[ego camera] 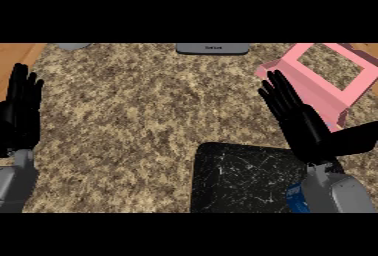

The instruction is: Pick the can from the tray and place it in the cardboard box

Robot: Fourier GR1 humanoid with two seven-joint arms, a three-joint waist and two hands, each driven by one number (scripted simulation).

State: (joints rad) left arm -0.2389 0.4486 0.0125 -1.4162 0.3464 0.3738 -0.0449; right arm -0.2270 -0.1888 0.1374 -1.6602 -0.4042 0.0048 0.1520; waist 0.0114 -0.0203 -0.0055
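Black tray (240, 175) sits nearest, at the lower middle-right of the head view, dark with pale scratch-like marks, flat on the speckled granite counter (140, 110). Blue item (296, 197) peeks out at the tray's right edge, right beside the right forearm (336, 192) and mostly hidden by it; probably the can, but too little shows to be sure. Grey forearm comes in from the lower right and covers the tray's right edge.

Right hand (299, 117) is above the tray's far right corner, fingers straight and close together, pointing up-left, thumb spread out to the right. Holds nothing. Fingertips overlap the near-left corner of the pink box (347, 92); cannot tell if they touch it.

Left hand (21, 112) is at the left edge of the view, fingers straight and up, narrow spread, holding nothing, resting over the counter's left margin. Its grey forearm (15, 182) shows at the lower left.

Pink box lies further out at the upper right, open-topped, turned at an angle, granite visible through its opening; part of it runs off the right edge. It looks pink, not cardboard-brown.

Farthest back: grey flat object (212, 48) at the top middle, cut by the edge, and small grey rounded thing (72, 46) at the top left. Wood-toned surface (18, 52) shows at the top left corner.
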